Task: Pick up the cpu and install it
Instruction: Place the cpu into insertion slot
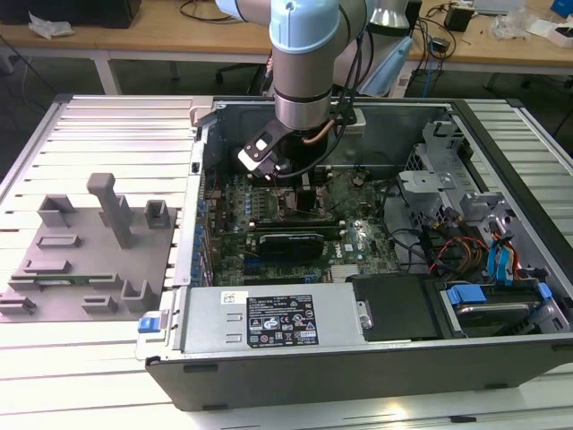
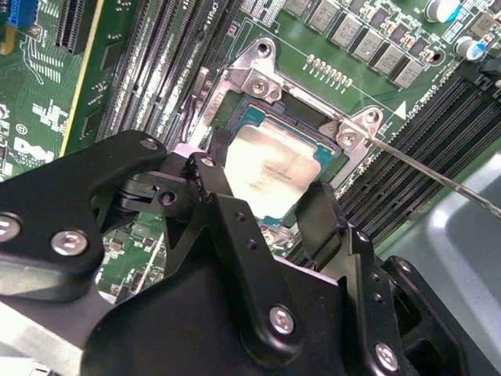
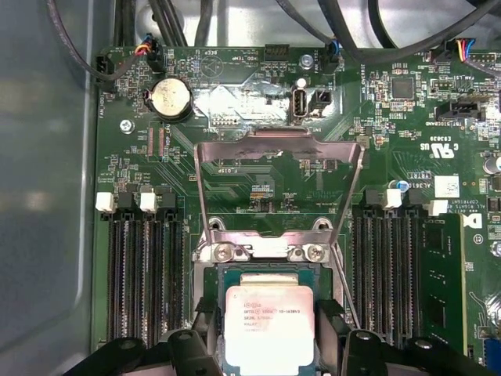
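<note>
The cpu (image 2: 274, 160) sits flat in the socket (image 2: 258, 84) mid-motherboard, with the clamp frame (image 3: 235, 145) flipped up. My tool (image 2: 264, 178) straddles two opposite edges of it, but I can't tell if it's squeezing or loose. I'd guess the chip's light, stiff, slick and fragile underneath, so edges only.

- You are looking at the cpu (image 2: 270, 168): a small, flat, square chip, its silvery-white metal top facing up and bearing faint print.
- A thin green edge is showing around that metal top.
- It is lying level inside the socket (image 2: 293, 116) on the green board (image 3: 391, 133).
- It is sitting between two banks of slots (image 3: 141, 282), just beside the hinge of the raised plate (image 3: 278, 145).
</note>
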### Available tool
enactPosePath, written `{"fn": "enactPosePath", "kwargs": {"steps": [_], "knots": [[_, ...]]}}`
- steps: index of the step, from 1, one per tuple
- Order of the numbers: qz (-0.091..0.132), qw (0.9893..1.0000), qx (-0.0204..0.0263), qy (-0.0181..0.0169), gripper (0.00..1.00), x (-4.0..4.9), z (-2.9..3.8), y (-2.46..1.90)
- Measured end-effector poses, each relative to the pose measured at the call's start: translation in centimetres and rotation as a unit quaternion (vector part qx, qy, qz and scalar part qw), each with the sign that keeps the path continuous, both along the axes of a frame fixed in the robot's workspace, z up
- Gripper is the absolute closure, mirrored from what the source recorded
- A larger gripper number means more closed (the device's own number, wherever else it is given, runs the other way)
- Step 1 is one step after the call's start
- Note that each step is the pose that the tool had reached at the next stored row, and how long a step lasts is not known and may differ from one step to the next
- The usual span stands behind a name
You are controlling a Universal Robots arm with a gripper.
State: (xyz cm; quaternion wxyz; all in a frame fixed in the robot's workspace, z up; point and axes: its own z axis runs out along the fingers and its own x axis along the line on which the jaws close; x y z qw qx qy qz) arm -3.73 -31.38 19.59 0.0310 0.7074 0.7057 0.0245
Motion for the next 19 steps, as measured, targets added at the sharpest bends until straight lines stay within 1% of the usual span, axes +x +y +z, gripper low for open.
{"fn": "enactPosePath", "kwargs": {"steps": [4,8,11,19], "knots": [[0.0,1.0,0.0001,-0.0001,0.38,0.0,0.06,0.0],[0.0,1.0,0.0001,0.0,0.38,0.0,0.48,0.0],[0.0,1.0,0.0001,0.0,0.38,0.0,1.16,0.01],[0.0,1.0,0.0001,0.0,0.38,0.0,2.3,0.01]]}}
